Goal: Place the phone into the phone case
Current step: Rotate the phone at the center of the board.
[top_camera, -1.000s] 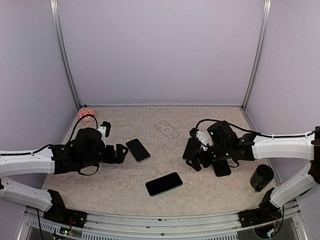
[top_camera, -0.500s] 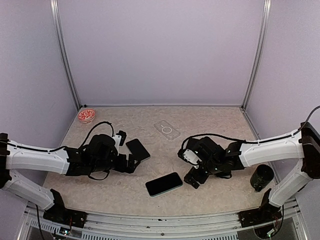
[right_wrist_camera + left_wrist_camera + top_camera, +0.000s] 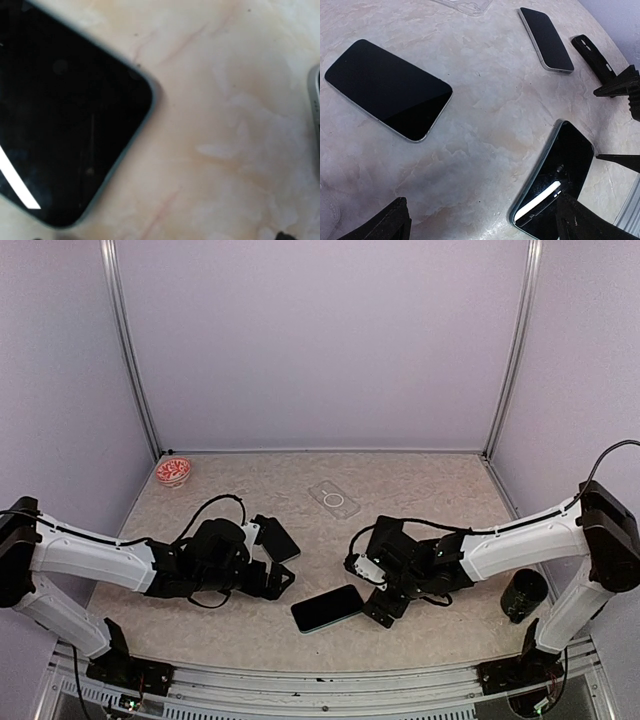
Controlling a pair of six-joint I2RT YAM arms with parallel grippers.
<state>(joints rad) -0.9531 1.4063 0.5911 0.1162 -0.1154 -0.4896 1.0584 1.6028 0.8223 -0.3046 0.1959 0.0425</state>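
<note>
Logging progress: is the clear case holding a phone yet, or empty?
Empty. The clear case lies by itself toward the back, nothing dark inside it; the teal-edged phone lies flat, apart, near the front.

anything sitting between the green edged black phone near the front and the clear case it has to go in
Nothing visible does. Only bare marbled table lies between the green-edged black phone and the clear plastic phone case behind it. The other black phone lies off to the left of that path.
</note>
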